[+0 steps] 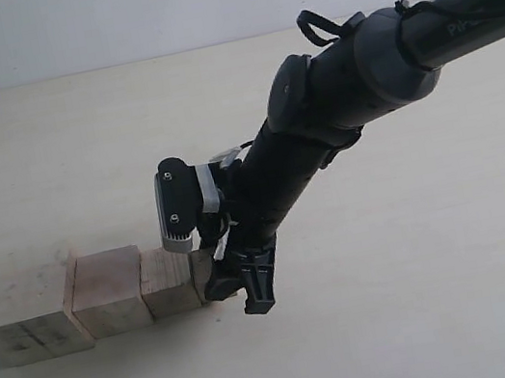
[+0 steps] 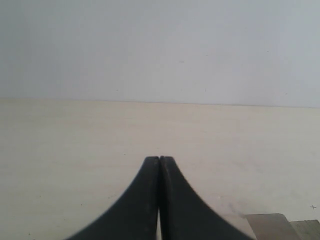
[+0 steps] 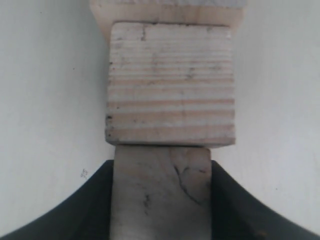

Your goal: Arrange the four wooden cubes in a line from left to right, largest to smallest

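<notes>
Four pale wooden cubes stand in a touching row on the table. The largest cube is at the left. After it come the second cube, the third cube and the smallest cube at the right end. My right gripper reaches down over that end, shut on the smallest cube, which shows a curved dark mark. Its black fingers press both sides. Beyond it lie the third cube and an edge of the second cube. My left gripper is shut on nothing above bare table.
The pale table stretches to a light wall at the back. The right arm slants down from the upper right. Pale block corners show at the edge of the left wrist view.
</notes>
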{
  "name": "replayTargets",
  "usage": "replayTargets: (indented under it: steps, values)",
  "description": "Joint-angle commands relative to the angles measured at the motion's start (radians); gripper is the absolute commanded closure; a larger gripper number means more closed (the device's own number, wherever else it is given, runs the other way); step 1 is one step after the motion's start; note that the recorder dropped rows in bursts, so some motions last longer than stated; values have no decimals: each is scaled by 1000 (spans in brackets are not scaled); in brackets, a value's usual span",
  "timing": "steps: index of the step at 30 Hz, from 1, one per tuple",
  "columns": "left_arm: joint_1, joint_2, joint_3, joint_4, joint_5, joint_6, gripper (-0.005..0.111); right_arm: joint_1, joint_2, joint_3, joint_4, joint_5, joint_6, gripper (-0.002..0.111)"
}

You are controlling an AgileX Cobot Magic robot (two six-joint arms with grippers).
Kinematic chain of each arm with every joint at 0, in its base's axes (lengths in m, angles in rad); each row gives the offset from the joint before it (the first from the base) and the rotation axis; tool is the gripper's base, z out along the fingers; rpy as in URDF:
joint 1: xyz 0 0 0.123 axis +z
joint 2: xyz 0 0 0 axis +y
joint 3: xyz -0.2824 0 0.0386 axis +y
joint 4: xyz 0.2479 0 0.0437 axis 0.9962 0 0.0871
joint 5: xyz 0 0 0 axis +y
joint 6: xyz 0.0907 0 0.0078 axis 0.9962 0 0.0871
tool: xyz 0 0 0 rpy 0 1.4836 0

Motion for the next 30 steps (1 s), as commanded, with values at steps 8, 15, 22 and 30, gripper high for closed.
replayTargets:
  steps: [8, 15, 22, 30]
  values:
    - [2, -6, -1, 2, -11, 0, 107, 2, 8, -1, -15, -26, -11, 40]
    - [2, -6, -1, 2, -11, 0, 107, 2, -147, -2, -17, -16, 84, 17]
    - [2, -6, -1, 2, -11, 0, 107, 0, -487, -2, -459, 14, 677, 16]
    - [2, -6, -1, 2, -11, 0, 107, 0, -909, 140, -847, 69, 1396, 86]
